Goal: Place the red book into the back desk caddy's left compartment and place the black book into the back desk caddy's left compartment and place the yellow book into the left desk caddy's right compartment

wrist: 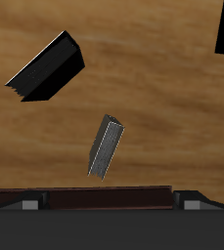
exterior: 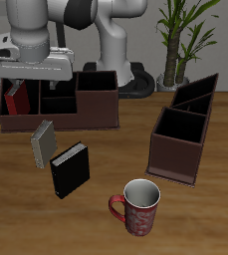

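A red-and-white patterned mug (exterior: 136, 207) was seen nearest the table's front edge, with the black book (exterior: 70, 170) standing upright at its ten o'clock and a grey-covered book (exterior: 43, 144), its yellow not discernible, just beyond that. Farther back, the right desk caddy (exterior: 183, 131) stood at the mug's one o'clock. At the rear, the red book (exterior: 14, 99) was found upright in an end compartment of the back desk caddy (exterior: 60, 103), above which the gripper (exterior: 33, 78) was held; how far it was parted could not be told, and nothing was seen in its grasp.

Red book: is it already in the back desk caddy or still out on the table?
In. The red book stands upright inside an end compartment of the back desk caddy, its top showing above the wall, not lying on the table.
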{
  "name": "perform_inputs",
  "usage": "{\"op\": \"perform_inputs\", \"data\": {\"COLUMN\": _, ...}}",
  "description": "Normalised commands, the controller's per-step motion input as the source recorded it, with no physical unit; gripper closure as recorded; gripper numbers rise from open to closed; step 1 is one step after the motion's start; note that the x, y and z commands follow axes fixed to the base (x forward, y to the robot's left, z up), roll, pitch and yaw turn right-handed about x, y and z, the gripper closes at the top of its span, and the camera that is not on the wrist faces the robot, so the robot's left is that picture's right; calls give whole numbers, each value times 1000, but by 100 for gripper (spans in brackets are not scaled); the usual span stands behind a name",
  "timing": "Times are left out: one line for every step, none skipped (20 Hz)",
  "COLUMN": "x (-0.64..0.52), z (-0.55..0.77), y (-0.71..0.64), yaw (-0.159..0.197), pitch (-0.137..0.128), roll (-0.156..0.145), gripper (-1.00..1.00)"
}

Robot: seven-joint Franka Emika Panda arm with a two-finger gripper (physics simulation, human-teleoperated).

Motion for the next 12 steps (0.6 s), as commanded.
{"op": "perform_inputs", "data": {"x": 139, "z": 90, "y": 114, "yaw": -9, "pitch": -45, "roll": 37, "gripper": -100}}
{"op": "perform_inputs", "data": {"x": 104, "z": 38, "y": 42, "yaw": 11, "pitch": -14, "roll": -26, "gripper": -100}}
{"op": "perform_inputs", "data": {"x": 91, "z": 58, "y": 95, "yaw": -3, "pitch": -28, "roll": -24, "gripper": -100}}
{"op": "perform_inputs", "data": {"x": 50, "z": 56, "y": 155, "yaw": -14, "pitch": -48, "roll": 3, "gripper": -100}}
{"op": "perform_inputs", "data": {"x": 75, "z": 3, "y": 35, "yaw": -13, "pitch": 34, "roll": -21, "gripper": -100}}
{"op": "perform_inputs", "data": {"x": 51, "z": 76, "y": 199, "yaw": -26, "pitch": -34, "roll": 46, "gripper": -100}}
{"op": "perform_inputs", "data": {"x": 48, "z": 99, "y": 112, "yaw": 10, "pitch": -67, "roll": 3, "gripper": -100}}
{"op": "perform_inputs", "data": {"x": 84, "z": 24, "y": -1, "yaw": -107, "pitch": 30, "roll": 29, "gripper": -100}}
{"op": "perform_inputs", "data": {"x": 71, "z": 60, "y": 18, "yaw": -86, "pitch": 1, "roll": 115, "gripper": -100}}
{"op": "perform_inputs", "data": {"x": 49, "z": 46, "y": -108, "yaw": -1, "pitch": -66, "roll": -9, "gripper": -100}}
{"op": "perform_inputs", "data": {"x": 11, "z": 55, "y": -125, "yaw": -29, "pitch": -42, "roll": -14, "gripper": -100}}
{"op": "perform_inputs", "data": {"x": 9, "z": 13, "y": -71, "yaw": 0, "pitch": 0, "roll": 0, "gripper": -100}}
